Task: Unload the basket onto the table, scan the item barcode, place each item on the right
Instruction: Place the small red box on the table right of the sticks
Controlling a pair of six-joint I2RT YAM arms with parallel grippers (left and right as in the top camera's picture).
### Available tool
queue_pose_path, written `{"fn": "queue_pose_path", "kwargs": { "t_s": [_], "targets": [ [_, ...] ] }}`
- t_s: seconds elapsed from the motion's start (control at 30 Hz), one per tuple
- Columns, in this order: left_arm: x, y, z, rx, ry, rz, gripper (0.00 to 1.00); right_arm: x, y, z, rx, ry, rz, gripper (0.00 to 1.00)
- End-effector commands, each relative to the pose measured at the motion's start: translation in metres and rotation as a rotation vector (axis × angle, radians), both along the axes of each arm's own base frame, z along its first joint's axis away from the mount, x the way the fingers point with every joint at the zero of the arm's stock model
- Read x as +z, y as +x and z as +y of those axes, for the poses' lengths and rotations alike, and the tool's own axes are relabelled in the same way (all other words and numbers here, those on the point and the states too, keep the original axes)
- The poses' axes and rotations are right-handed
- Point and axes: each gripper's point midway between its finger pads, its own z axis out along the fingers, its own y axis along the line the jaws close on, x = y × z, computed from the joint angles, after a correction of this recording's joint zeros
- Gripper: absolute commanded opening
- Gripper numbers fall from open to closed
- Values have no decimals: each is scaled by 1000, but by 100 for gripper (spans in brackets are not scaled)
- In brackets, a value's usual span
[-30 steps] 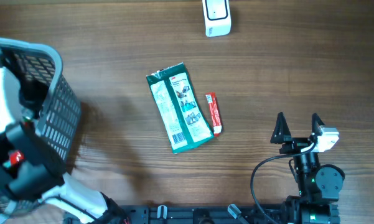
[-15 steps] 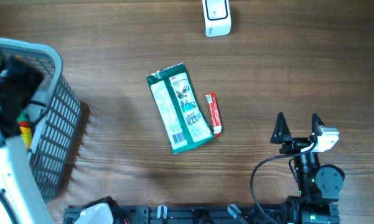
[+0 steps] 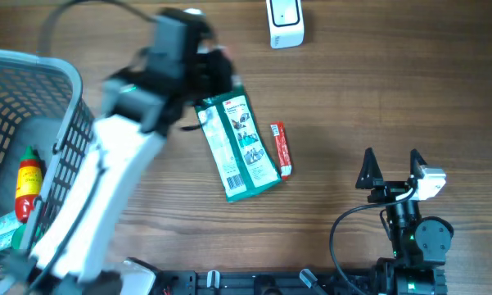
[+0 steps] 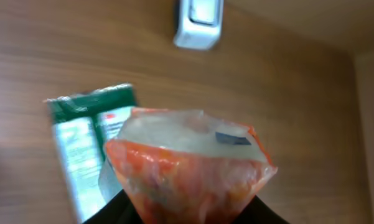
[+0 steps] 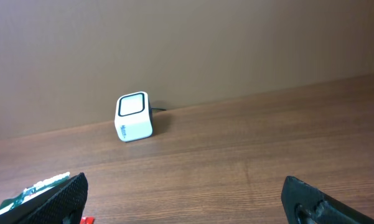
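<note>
Item: an orange pouch point(image 4: 190, 162) with a clear top, held off the tabletop point(image 3: 393, 82) and filling the left wrist view. A small dark patch sits on its upper face, but I cannot tell whether that is the barcode.
Left end effector point(image 3: 213, 72): closed on the pouch's lower end. It is blurred in the overhead view.
Right end effector point(image 3: 391, 156): wide open and holding nothing, at the near right of the tabletop, well apart from everything else.
Scanner point(image 3: 285, 23): a white box at the far edge, with its window tilted up and towards the arms.
Pouch versus scanner: the pouch is near the scanner but short of it and to one side, above the far end of the green packet point(image 3: 236, 147).
Other things: a small red packet point(image 3: 281, 150) lies just beside the green one. A basket point(image 3: 74, 139) at the left holds a bottle point(image 3: 29, 184).
Step, judged: the pouch is being carried from the basket to be laid on the table, and the scan is not yet done.
Risk, wrong face: the barcode may point away from the window, so nothing would read.
Risk, soft pouch: it is gripped at one end only, so it may sag or fold and crease the code.
Risk, glare: the shiny film could wash the code out if it is held flat to the window.
Risk, slip: a loose hold on slick film could drop the pouch onto the packets below.
Risk, overshoot: a fast approach could knock the light scanner askew.
</note>
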Motion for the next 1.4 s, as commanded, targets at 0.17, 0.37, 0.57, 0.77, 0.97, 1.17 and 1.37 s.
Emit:
{"fn": "queue_pose_path", "kwargs": {
  "t_s": [0.17, 0.37, 0.57, 0.77, 0.97, 1.17, 1.37],
  "targets": [
    [-121, -9, -132, -157, 31, 193, 37, 2, 0, -2, -12, 8, -9, 100],
    [-187, -17, -167, -170, 64, 277, 37, 2, 0, -2, -12, 8, -9, 100],
    [-234, -28, -178, -181, 113, 340, 41, 2, 0, -2, -12, 8, -9, 100],
    [-223, -27, -178, -190, 115, 313, 96, 2, 0, -2, -12, 8, -9, 100],
    [-146, 4, -121, -75, 252, 143, 100, 2, 0, -2, -11, 8, -9, 100],
    [-48, 13, -11, 161, 310, 40, 100, 2, 0, -2, -12, 8, -9, 100],
    [28, -9, 93, 366, 237, -27, 100, 2, 0, -2, -12, 8, -9, 100]
  ]
}}
